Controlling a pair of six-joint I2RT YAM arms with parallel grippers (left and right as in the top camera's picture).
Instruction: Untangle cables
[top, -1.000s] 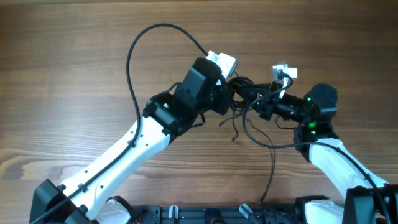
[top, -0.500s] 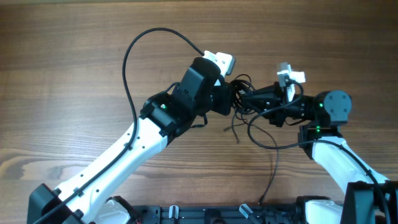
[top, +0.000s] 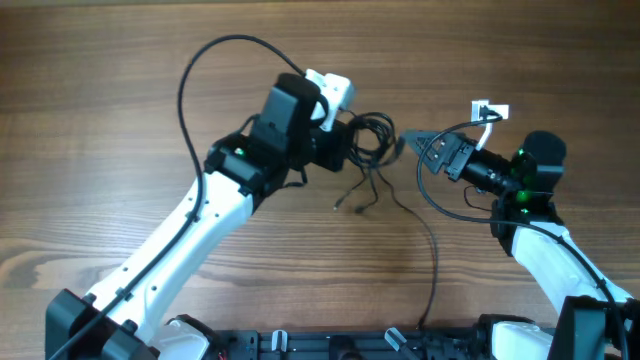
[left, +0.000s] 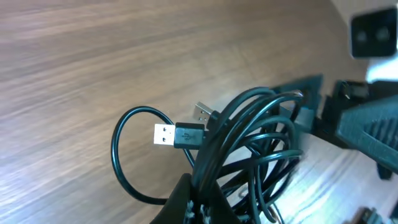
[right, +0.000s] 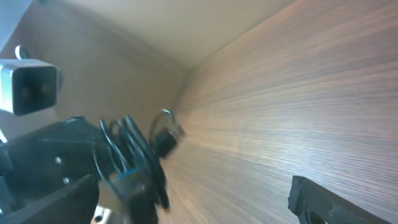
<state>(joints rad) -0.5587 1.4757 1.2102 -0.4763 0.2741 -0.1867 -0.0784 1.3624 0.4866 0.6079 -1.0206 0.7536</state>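
Left arm (top: 170, 245): I see a long white shell with black joint housings.
Status lights (top: 240, 152): green dots on both arms' black joints.
Left lead (top: 181, 90): thin black cable looping off the arm towards 11 o'clock.
Wrist cameras (top: 330, 88): small white boxes, one each.
Right arm (top: 545, 260): white shell, round black joint cap.
Right gripper (top: 415, 150): black angular fingers.
Base (top: 300, 345): black frame at 6 o'clock.

Bright, even light; soft shadows; r. wrist view blurred, cables (right: 142, 163) smeared.
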